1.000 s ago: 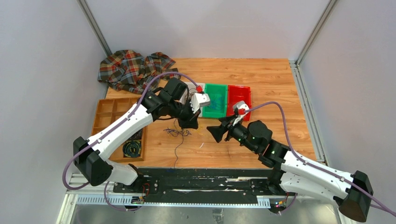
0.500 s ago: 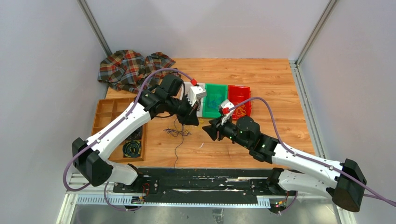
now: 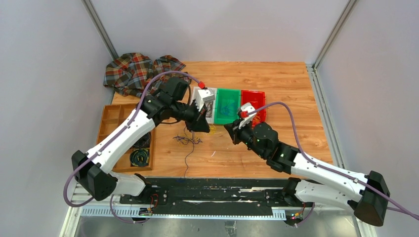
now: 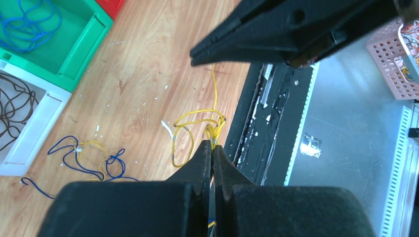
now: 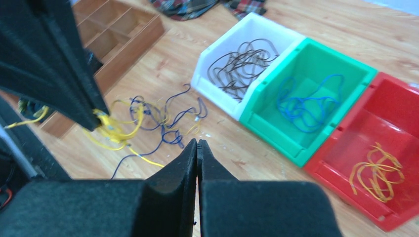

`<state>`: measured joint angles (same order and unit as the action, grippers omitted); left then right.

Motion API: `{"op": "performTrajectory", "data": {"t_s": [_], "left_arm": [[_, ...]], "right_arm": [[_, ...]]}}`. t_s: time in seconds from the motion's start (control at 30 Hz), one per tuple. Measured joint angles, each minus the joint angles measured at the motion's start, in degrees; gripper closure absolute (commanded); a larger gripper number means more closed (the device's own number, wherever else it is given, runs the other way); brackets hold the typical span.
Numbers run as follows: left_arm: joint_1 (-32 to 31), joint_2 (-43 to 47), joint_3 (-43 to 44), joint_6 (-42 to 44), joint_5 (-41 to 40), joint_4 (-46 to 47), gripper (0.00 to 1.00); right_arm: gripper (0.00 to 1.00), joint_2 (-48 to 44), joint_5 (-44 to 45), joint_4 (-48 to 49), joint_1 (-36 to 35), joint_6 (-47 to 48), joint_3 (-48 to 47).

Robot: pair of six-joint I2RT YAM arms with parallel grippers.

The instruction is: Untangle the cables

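Two grippers meet over one yellow cable.
Left gripper [image 3: 204, 127] is clamped on the cable's [image 5: 111, 129] knot, held above the blue tangle [image 3: 188, 140]. A strand runs toward 3 o'clock to the right gripper [image 3: 229, 130], whose jaws are pressed together; whether it holds the strand, I cannot tell. Red bin [image 3: 260, 95] lies at 2 o'clock, with room to pull rightward.

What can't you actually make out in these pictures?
- Right wrist view: whether the right gripper pinches the yellow cable; the gripper itself hides the contact.
- Top view: the loose tangle is too small to trace.
- Top view: the left arm covers part of the wooden tray.
- Left wrist view: the white bin is cut off by the left edge.
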<state>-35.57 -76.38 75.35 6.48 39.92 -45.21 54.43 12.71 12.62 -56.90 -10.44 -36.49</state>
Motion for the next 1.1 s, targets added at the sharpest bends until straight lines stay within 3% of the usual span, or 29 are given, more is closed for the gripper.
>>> {"op": "performTrajectory", "data": {"t_s": [0.37,0.43,0.53,0.7,0.87,0.93,1.03,1.1], "left_arm": [[0.31,2.75,0.11,4.57,1.27,-2.10,0.94],[0.31,3.26,0.09,6.16,-0.15,-2.43,0.86],[0.31,4.28,0.09,8.72,-3.15,-3.56,0.82],[0.42,5.68,0.11,12.09,-6.08,-5.97,0.48],[0.52,6.32,0.63,13.94,-6.93,-7.96,0.39],[0.52,6.60,0.79,14.56,-7.30,-8.41,0.31],[0.52,6.82,0.83,15.41,-8.50,-8.85,0.00],[0.59,6.84,0.83,16.04,-9.84,-9.07,0.02]], "right_arm": [[0.99,-7.17,11.61,-1.01,-0.07,0.83,0.00],[0.99,-8.61,12.98,-1.03,-0.07,1.55,0.00],[0.99,-10.67,15.15,-1.07,-0.07,3.32,-0.04],[0.99,-11.63,17.97,-2.67,-0.04,6.56,-2.10],[0.99,-12.26,18.99,-3.63,0.50,9.22,-4.42],[0.99,-12.44,19.06,-3.91,1.07,10.16,-5.05],[0.99,-12.66,19.04,-4.00,1.75,11.30,-5.68],[0.99,-12.83,19.06,-3.96,2.36,12.07,-6.01]]}}
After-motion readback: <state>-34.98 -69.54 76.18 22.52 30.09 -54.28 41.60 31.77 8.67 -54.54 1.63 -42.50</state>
